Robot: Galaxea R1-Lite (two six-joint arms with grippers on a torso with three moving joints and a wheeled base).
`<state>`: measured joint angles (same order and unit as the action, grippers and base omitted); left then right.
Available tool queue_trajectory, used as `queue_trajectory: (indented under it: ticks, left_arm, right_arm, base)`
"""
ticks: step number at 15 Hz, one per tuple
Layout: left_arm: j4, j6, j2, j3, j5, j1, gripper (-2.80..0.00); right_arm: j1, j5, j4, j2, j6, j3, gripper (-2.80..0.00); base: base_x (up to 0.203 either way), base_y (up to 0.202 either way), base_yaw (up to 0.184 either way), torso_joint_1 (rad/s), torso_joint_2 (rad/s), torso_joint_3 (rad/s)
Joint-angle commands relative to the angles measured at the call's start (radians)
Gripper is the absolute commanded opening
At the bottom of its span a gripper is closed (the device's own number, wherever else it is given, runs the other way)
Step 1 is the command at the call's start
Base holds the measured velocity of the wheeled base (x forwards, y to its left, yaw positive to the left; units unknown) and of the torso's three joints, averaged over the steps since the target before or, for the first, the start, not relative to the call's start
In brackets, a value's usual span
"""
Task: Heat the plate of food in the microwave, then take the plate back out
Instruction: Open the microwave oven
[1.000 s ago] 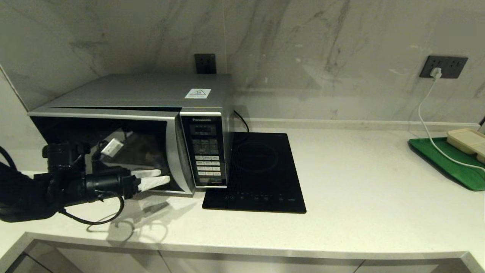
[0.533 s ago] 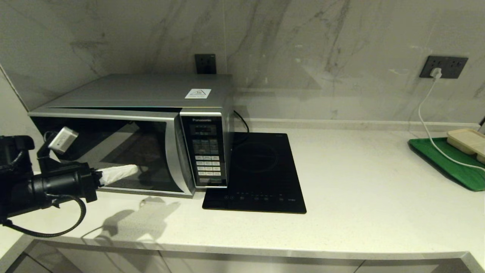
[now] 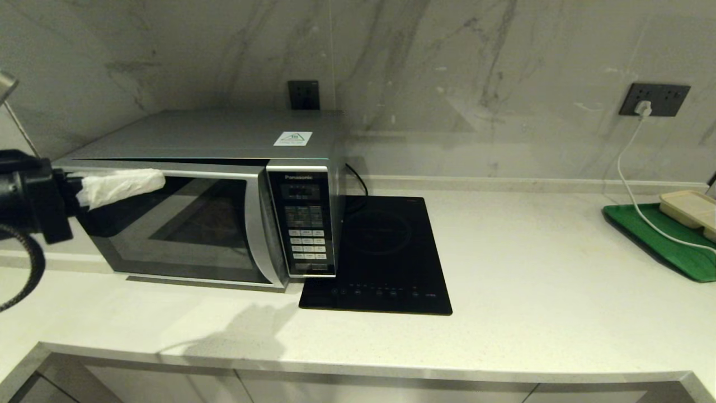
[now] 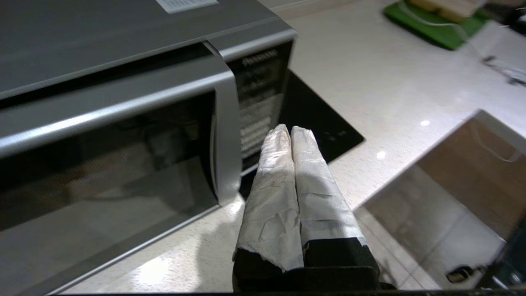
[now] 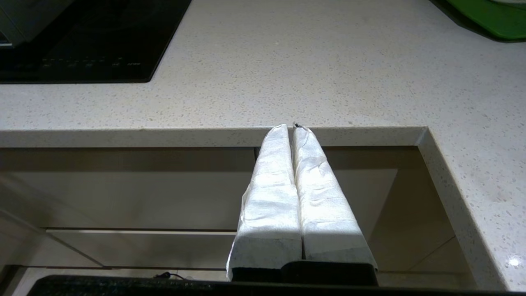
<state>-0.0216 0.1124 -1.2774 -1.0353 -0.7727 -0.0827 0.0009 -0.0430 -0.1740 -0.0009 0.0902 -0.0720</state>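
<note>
A pale speckled stone countertop [image 3: 531, 268] runs below a grey-veined marble wall, and on it, toward my left, stands the microwave [image 3: 212, 190], silver, its dark glass door slightly ajar, with a dark gap along the top. The black keypad panel [image 3: 305, 224] sits on the microwave's right side, and a flat black induction cooktop [image 3: 380, 257] lies just beside it on the counter. Far to my right a green tray [image 3: 665, 240] holds a beige compartment tray [image 3: 691, 208], with a white cable [image 3: 629, 168] running across them from a wall socket [image 3: 657, 98].

My left gripper [image 3: 159, 178] is raised in front of the microwave door's upper left part, level with the top edge of the door. Its two white-wrapped fingers [image 4: 279, 172] are pressed together along their whole length, with nothing between them. From my left wrist I see the fingers point past the door's curved silver handle strip [image 4: 226, 135] toward the keypad and the cooktop; they stand in front of the glass, apart from it.

My right gripper [image 5: 291, 127] hangs low at the counter's front edge, a little above the surface, fingers likewise closed on nothing.

The plate of food is nowhere to be seen: the glass is too dark to show what lies behind it.
</note>
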Motion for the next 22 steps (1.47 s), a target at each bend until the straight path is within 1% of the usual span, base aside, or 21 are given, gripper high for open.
queue_trajectory:
  ticks: [1,3,4,5,7,9,10,14,16,19,21,22]
  left_arm:
    - [-0.074,-0.008,-0.121,-0.173,0.291,0.132,-2.80]
    - [-0.083,-0.011,-0.231,-0.251,0.538,0.207,-2.80]
    - [-0.060,-0.009,-0.276,-0.275,0.642,0.232,-2.80]
    - [0.016,-0.007,-0.304,-0.284,0.692,0.247,-2.80]
    - [0.133,-0.005,-0.358,-0.292,0.735,0.258,-2.80]
    - [0.194,-0.006,-0.408,-0.320,0.785,0.268,-2.80]
    - [0.199,-0.005,-0.419,-0.337,0.791,0.274,-2.80]
    - [0.189,-0.003,-0.451,-0.345,0.806,0.293,-2.80]
    - [0.140,-0.003,-0.433,-0.347,0.808,0.316,-2.80]
    - [0.001,-0.011,-0.409,-0.386,0.813,0.331,-2.80]
    - [-0.110,-0.014,-0.402,-0.423,0.835,0.338,-2.80]
    - [-0.145,-0.015,-0.402,-0.440,0.842,0.339,-2.80]
  right_arm:
    - [0.001,0.000,-0.001,0.001,0.000,0.000,-2.80]
    - [0.001,0.000,-0.001,0.001,0.000,0.000,-2.80]
    - [0.001,0.000,-0.001,0.001,0.000,0.000,-2.80]
    - [0.001,0.000,-0.001,0.001,0.000,0.000,-2.80]
    - [0.001,0.000,-0.001,0.001,0.000,0.000,-2.80]
    - [0.001,0.000,-0.001,0.001,0.000,0.000,-2.80]
    - [0.001,0.000,-0.001,0.001,0.000,0.000,-2.80]
    - [0.001,0.000,-0.001,0.001,0.000,0.000,-2.80]
    - [0.001,0.000,-0.001,0.001,0.000,0.000,-2.80]
    - [0.001,0.000,-0.001,0.001,0.000,0.000,-2.80]
    - [0.001,0.000,-0.001,0.001,0.000,0.000,-2.80]
    - [0.001,0.000,-0.001,0.001,0.000,0.000,-2.80]
  base:
    - [0.000,0.000,0.000,0.000,0.00,0.000]
    - [0.000,0.000,0.000,0.000,0.00,0.000]
    - [0.000,0.000,0.000,0.000,0.00,0.000]
    - [0.000,0.000,0.000,0.000,0.00,0.000]
    - [0.000,0.000,0.000,0.000,0.00,0.000]
    - [0.000,0.000,0.000,0.000,0.00,0.000]
    - [0.000,0.000,0.000,0.000,0.00,0.000]
    - [0.000,0.000,0.000,0.000,0.00,0.000]
    - [0.000,0.000,0.000,0.000,0.00,0.000]
    - [0.000,0.000,0.000,0.000,0.00,0.000]
    - [0.000,0.000,0.000,0.000,0.00,0.000]
    - [0.000,0.000,0.000,0.000,0.00,0.000]
